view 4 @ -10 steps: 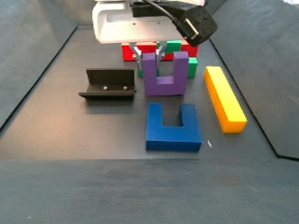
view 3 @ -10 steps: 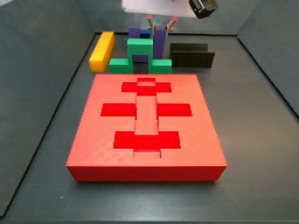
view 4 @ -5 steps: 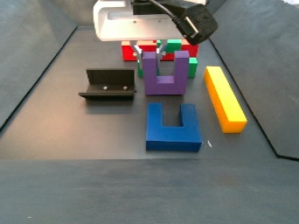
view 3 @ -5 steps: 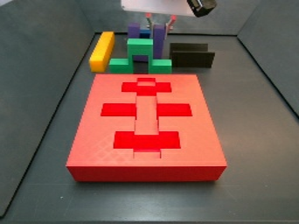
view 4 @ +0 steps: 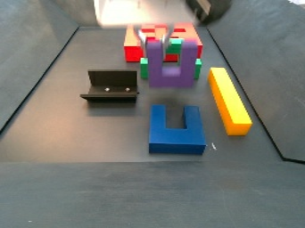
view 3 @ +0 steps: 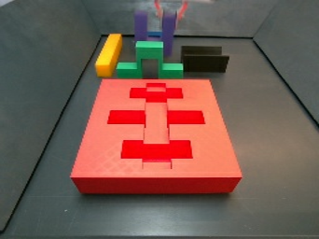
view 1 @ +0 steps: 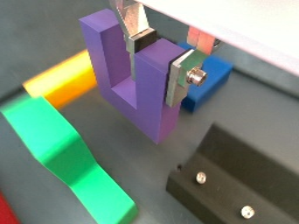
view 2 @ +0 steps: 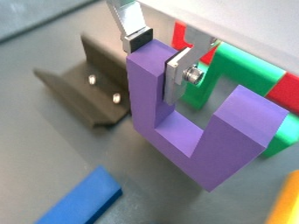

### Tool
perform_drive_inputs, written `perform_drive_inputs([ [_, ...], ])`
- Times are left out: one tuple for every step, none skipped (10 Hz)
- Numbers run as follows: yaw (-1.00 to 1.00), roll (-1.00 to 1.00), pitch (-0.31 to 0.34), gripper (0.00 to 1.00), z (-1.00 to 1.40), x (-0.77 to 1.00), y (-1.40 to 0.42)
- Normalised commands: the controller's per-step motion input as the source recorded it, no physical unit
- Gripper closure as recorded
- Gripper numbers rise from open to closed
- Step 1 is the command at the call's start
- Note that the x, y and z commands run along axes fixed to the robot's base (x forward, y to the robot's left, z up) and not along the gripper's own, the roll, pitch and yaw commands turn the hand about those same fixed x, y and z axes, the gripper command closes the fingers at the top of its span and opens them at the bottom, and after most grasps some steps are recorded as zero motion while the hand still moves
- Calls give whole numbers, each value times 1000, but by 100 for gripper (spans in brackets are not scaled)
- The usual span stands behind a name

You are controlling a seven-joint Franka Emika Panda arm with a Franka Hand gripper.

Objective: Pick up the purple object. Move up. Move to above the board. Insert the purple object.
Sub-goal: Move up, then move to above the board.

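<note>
Though blurred, gripper (view 1: 162,54) apparently clamps 1 purple object (view 1: 131,79) arm.

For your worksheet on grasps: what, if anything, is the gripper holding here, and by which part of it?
The gripper holds the purple object. Its fingers clamp one of the two upright arms near its top, as both wrist views show; the other arm stands free.

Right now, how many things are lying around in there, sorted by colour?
Purple: 1, the purple object held in the gripper
Red: 1, the board
Green: 1 block
Blue: 1 block
Yellow: 1 bar
Dark: 1 fixture
Total: 6
</note>
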Motion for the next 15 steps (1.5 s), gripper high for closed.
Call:
perform_drive_inputs([
  [-13,-20,38,100,294,12,-13],
  [0,0,0,100,1400,0,0],
  [2,-4,27,100,1400,-20,-1],
  [0,-14,11,100,1400,-34,-4],
  [-1,-28,12,100,1400,8,2],
  [-3,-38,35,100,1400,53,6],
  [-6,-48,84,100,666,37,1],
  [-6,-51,64,100,193,39,4],
  [100,16,100,100,201,-185,-1400],
  [92,73,90,100,207,-191,-1400],
  [79,112,58,100,212,-197,-1400],
  [25,29,17,100,206,-199,-1400],
  [13,11,15,100,214,-192,-1400],
  [12,4,24,100,226,-189,-1400],
  [8,-5,43,100,245,-179,-1400],
])
